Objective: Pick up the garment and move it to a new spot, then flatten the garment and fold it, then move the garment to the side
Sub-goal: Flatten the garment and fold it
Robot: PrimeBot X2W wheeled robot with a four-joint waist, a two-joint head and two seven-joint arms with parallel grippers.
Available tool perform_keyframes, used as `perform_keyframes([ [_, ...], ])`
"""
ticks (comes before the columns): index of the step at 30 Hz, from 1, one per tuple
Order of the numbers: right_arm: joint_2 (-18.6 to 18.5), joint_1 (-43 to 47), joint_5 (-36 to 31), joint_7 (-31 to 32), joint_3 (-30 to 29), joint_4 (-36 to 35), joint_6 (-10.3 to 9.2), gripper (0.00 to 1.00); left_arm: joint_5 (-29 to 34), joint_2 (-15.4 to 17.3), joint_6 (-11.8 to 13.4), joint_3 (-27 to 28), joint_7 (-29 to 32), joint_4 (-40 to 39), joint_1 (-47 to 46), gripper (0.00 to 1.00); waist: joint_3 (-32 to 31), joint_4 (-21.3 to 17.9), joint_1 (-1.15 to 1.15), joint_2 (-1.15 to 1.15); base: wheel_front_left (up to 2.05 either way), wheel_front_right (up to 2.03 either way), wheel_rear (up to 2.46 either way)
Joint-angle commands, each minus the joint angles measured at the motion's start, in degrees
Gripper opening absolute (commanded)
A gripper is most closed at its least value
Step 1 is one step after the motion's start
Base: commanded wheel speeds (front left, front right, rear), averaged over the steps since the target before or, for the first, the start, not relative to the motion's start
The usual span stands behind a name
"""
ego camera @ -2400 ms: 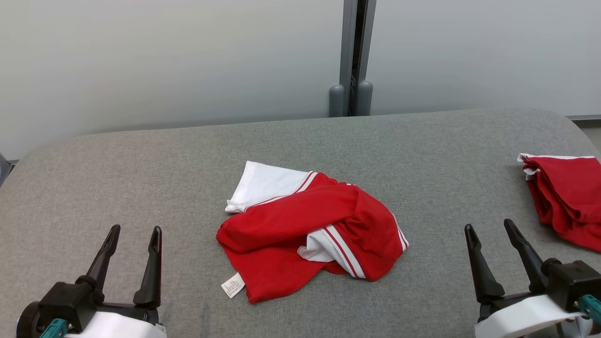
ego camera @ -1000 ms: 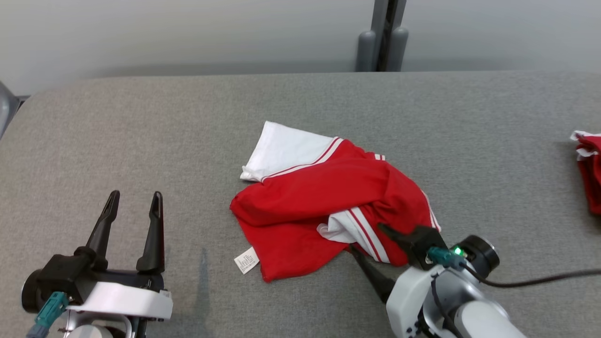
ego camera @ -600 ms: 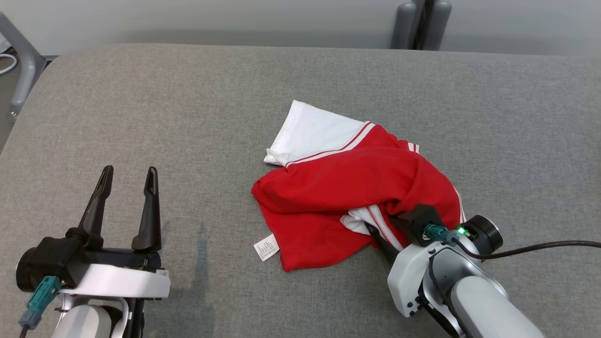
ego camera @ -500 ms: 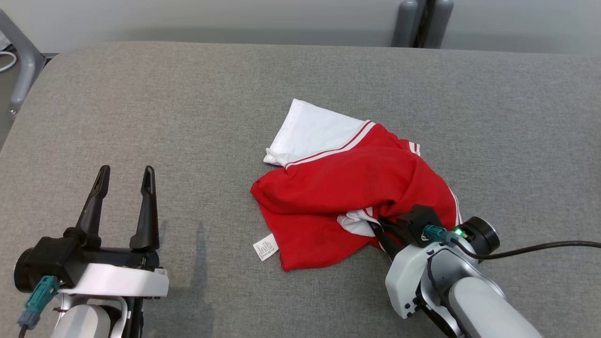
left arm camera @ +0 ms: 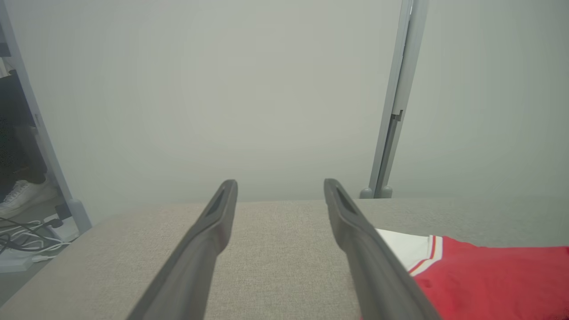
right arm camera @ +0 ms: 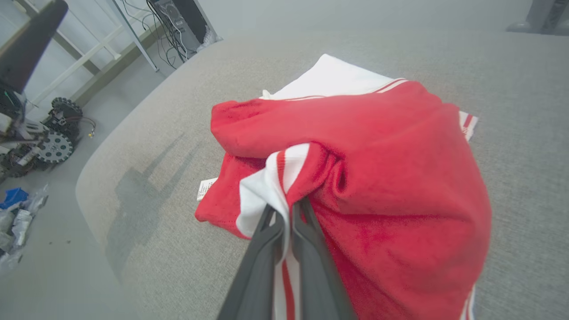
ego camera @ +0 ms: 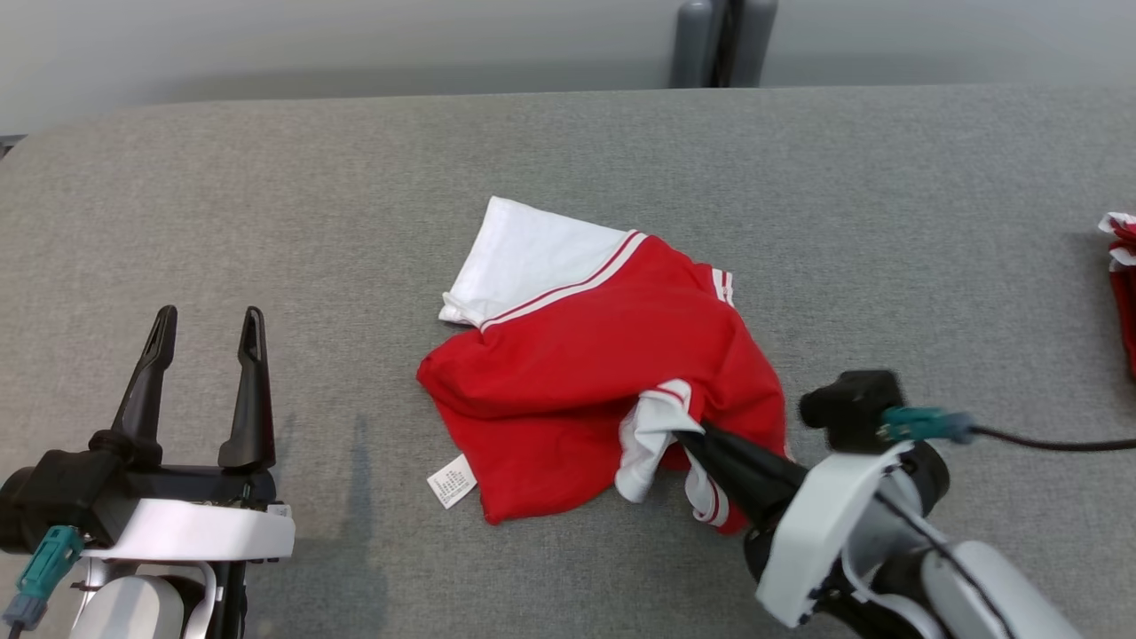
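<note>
The garment (ego camera: 586, 355) is a crumpled red shirt with white striped panels, lying mid-table; it also appears in the right wrist view (right arm camera: 378, 146) and at the lower right of the left wrist view (left arm camera: 489, 275). My right gripper (ego camera: 688, 435) is shut on a white-and-red striped fold at the garment's near right edge and holds that fold raised off the table; its closed fingertips (right arm camera: 286, 209) pinch the cloth. My left gripper (ego camera: 204, 324) stands open over bare table to the garment's left, nothing between its fingers (left arm camera: 222, 209).
The grey fabric table (ego camera: 266, 222) stretches wide around the garment. Another red and white cloth (ego camera: 1120, 284) lies at the far right edge. A grey post (ego camera: 719, 40) stands behind the table. Cables and equipment sit on the floor (right arm camera: 53, 146) beyond the table's left end.
My right gripper reached in from the lower right, closed on the garment's striped fold and lifted it slightly. The head camera shifted. The left gripper stayed open but moved a little.
</note>
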Motion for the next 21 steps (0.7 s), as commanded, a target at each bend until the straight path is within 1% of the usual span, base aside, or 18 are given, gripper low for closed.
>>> perform_keyframes([
  [1, -0.17, 0.50, 2.00, 0.60, -1.28, -1.50, 0.01, 0.00, 0.18, 0.38, 0.23, 0.21, -0.22, -0.28, 0.42, 1.00, 0.17, -0.58, 0.00, 0.00, 0.00, 0.00, 0.00],
  [3, -0.48, 1.39, 5.16, 2.06, -4.13, -5.03, 0.01, 0.00, 0.14, 0.65, 0.36, 0.43, -0.22, -0.54, 0.40, 1.00, 0.36, -1.10, 0.00, 0.00, 0.00, 0.00, 0.00],
  [6, 0.27, 2.26, 9.29, 2.86, -8.92, -8.40, 0.02, 0.00, 0.05, 0.88, 0.31, 0.40, -0.14, -0.72, 0.26, 1.00, 0.57, -1.62, 0.00, 0.00, 0.00, 0.00, 0.00],
  [8, 1.50, 2.82, 12.55, 2.93, -12.34, -9.54, 0.02, 0.00, 0.01, 1.00, 0.38, 0.37, -0.06, -0.80, 0.13, 1.00, 0.66, -1.81, 0.00, 0.00, 0.00, 0.00, 0.00],
  [10, 2.30, 3.03, 15.49, 3.11, -16.23, -9.17, 0.02, 0.00, -0.02, 1.05, 0.36, 0.23, 0.05, -0.89, -0.14, 1.00, 0.86, -1.93, 0.00, 0.00, 0.00, 0.00, 0.00],
  [14, 3.77, 1.17, 20.62, 1.83, -24.18, -4.22, 0.03, 0.00, -0.01, 1.18, 0.14, -0.16, 0.16, -0.99, -0.99, 1.00, 1.55, -1.97, 0.00, 0.00, 0.00, 0.00, 0.00],
  [17, 3.91, -0.74, 23.17, -0.11, -29.44, 2.36, 0.02, 0.00, -0.04, 1.05, -0.03, -0.51, 0.18, -0.83, -1.70, 1.00, 2.16, -1.78, 0.00, 0.00, 0.00, 0.00, 0.00],
  [19, 4.10, -2.31, 24.69, -1.59, -31.61, 6.98, 0.03, 0.00, -0.08, 0.95, -0.08, -0.75, 0.20, -0.72, -2.10, 1.00, 2.61, -1.54, 0.00, 0.00, 0.00, 0.00, 0.00],
  [21, 3.34, -3.64, 24.87, -3.24, -32.85, 11.38, 0.03, 0.00, -0.13, 0.94, -0.24, -0.93, 0.21, -0.51, -2.20, 1.00, 3.02, -1.36, 0.00, 0.00, 0.00, 0.00, 0.00],
])
